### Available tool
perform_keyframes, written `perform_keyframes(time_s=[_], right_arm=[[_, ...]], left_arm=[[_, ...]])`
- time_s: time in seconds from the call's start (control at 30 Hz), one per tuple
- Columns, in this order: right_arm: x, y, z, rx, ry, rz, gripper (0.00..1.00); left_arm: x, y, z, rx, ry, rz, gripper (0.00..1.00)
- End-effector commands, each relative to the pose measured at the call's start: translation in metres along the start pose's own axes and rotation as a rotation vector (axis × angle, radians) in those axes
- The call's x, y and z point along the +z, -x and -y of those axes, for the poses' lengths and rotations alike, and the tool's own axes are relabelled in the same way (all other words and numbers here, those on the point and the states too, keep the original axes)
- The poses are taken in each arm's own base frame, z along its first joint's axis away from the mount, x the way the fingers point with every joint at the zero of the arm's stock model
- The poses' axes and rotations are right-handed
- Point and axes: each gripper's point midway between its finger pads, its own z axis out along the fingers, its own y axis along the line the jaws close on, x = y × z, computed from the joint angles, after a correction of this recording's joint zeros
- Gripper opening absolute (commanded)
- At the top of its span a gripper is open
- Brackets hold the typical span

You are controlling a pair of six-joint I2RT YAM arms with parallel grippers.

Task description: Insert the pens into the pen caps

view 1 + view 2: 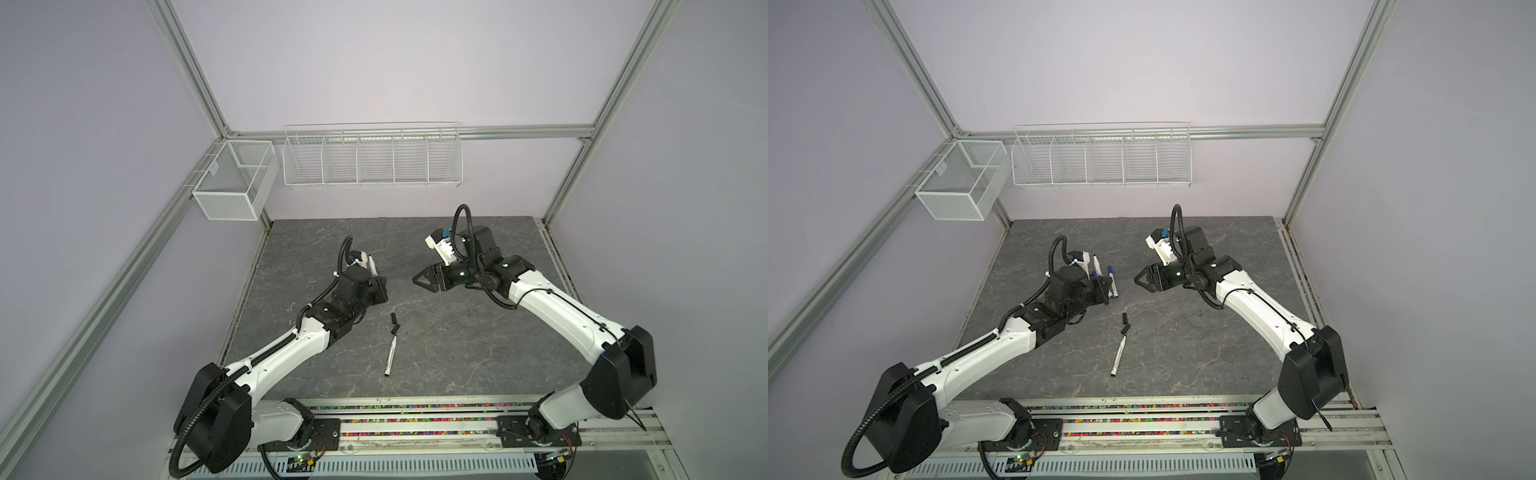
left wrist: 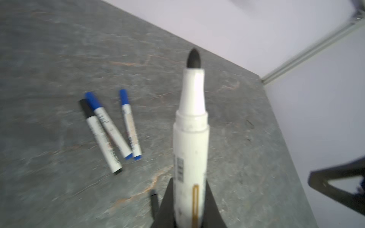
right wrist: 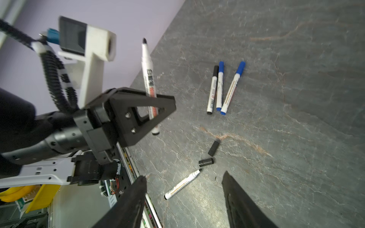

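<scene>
A grey stone-patterned worktop (image 1: 457, 332) is sitting between lilac walls, with a white wire rack (image 1: 372, 160) hanging at the back. In both top views the left gripper (image 1: 1104, 291) is clamping a held marker pen (image 1: 1096, 264), while the right gripper (image 1: 417, 279) is hovering above the surface, apart from it. A loose uncapped pen (image 1: 390, 356) is lying mid-worktop, with two black caps (image 1: 393, 318) just beyond its tip.

In the left wrist view the held marker pen is pointing its bare black nib away from the jaws, and three capped pens (image 2: 110, 126) are lying together beyond it, two blue-capped and one black-capped.

In the right wrist view the right gripper's jaws are standing wide apart with nothing between them. The loose uncapped pen and the two black caps are lying on the worktop below.
</scene>
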Motion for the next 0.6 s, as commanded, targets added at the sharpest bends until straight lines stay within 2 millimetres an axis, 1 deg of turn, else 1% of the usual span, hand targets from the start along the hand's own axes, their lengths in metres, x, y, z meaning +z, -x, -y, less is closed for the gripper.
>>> perform_keyframes(time_s=[0.0, 0.1, 0.3, 0.47, 0.57], right_arm=[[0.040, -0.051, 0.017, -0.054, -0.100, -0.235, 0.63], [0.070, -0.068, 0.023, -0.079, -0.150, -0.354, 0.61], [0.108, -0.083, 0.038, -0.122, -0.237, -0.485, 0.59], [0.136, -0.097, 0.051, -0.150, -0.291, -0.558, 0.57], [0.150, -0.098, 0.054, -0.158, -0.301, -0.574, 0.56]], left_arm=[[-0.009, -0.001, -0.034, -0.066, 0.156, 0.041, 0.00], [-0.011, -0.007, -0.040, -0.058, 0.173, 0.025, 0.00], [-0.019, -0.012, -0.047, -0.048, 0.177, 0.022, 0.00], [-0.034, -0.011, -0.054, -0.028, 0.201, 0.036, 0.00], [-0.045, -0.010, -0.059, -0.013, 0.213, 0.044, 0.00]])
